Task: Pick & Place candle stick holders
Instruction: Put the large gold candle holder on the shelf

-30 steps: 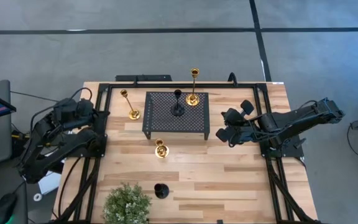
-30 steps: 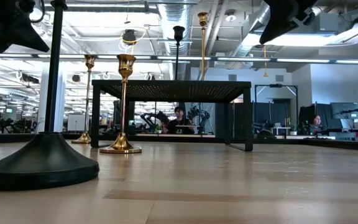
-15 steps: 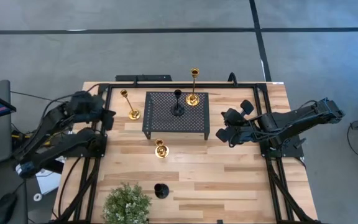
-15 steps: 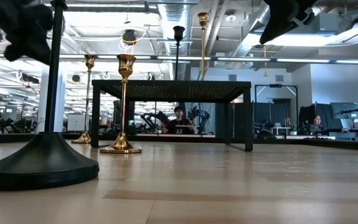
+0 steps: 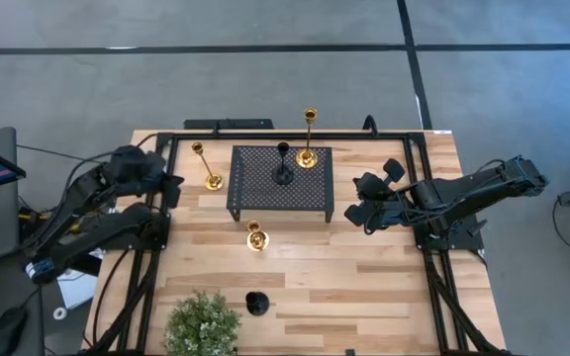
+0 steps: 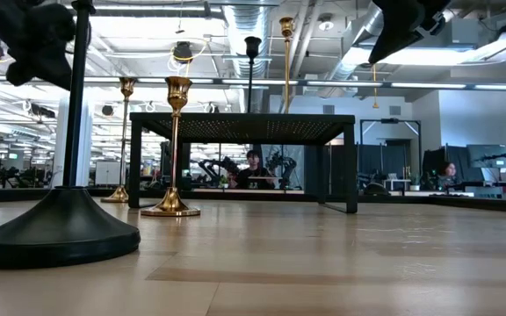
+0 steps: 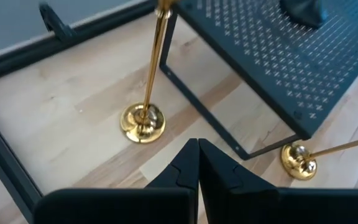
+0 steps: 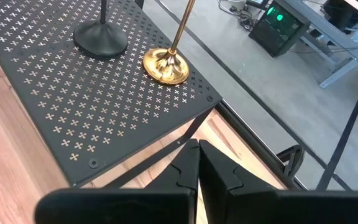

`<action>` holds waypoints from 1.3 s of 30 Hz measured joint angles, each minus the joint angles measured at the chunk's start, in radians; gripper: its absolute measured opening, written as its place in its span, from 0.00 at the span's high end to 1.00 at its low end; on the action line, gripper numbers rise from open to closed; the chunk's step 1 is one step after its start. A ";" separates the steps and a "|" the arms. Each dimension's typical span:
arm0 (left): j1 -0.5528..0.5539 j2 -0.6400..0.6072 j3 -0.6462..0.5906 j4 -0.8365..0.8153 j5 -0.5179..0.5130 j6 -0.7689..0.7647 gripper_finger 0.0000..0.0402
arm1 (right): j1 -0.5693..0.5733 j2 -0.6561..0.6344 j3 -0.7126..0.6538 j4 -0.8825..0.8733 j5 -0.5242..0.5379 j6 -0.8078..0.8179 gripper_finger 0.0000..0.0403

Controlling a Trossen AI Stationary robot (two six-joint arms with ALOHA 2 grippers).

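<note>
From above, the left gripper (image 5: 169, 185) hovers just beside a tall gold holder (image 5: 207, 168) left of the stand (image 5: 278, 197). Its wrist view shows fingers (image 7: 188, 168) pressed together, empty. Approach phase, I'd say: next, open and descend. The right gripper (image 8: 197, 163), pinched closed and empty, waits.

both dark six-joint arms hang above the table, fingers pressed together.

the left arm's two-finger gripper (image 5: 173, 185) sits at about nine o'clock on the table, its arm folded back off the left edge and the wrist aimed toward three o'clock; its dark fingers (image 7: 183, 167) meet tip to tip with no gap. the right arm's two-finger gripper (image 5: 352, 212) hangs at about three o'clock, its arm stretched in from the right edge and pointing toward nine o'clock; its fingers (image 8: 186, 160) are likewise closed flat against each other, gripping nothing.
</note>
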 joint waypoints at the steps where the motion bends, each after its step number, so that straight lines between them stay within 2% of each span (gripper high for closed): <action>1: 0.000 -0.018 0.000 0.000 0.000 0.002 0.99 | 0.000 0.000 0.000 0.000 0.000 0.000 1.00; 11: 0.000 -0.253 -0.074 0.065 0.041 -0.036 0.99 | 0.000 0.000 0.000 0.001 0.000 0.001 1.00; 17: 0.002 -0.231 -0.113 0.122 0.136 -0.026 0.99 | 0.000 0.000 0.000 0.009 0.000 0.003 1.00; 22: 0.002 -0.232 -0.127 0.139 0.145 -0.031 0.99 | 0.001 0.000 0.000 0.012 0.000 0.003 1.00; 30: 0.002 -0.223 -0.129 0.175 0.021 -0.125 0.99 | 0.001 0.000 0.000 0.012 -0.001 0.003 1.00; 35: 0.002 -0.201 -0.168 0.291 0.028 -0.275 0.99 | 0.001 0.000 0.000 0.012 -0.001 0.002 1.00; 39: 0.002 -0.146 -0.187 0.302 0.023 -0.261 0.99 | 0.001 0.000 0.000 0.003 -0.002 0.001 1.00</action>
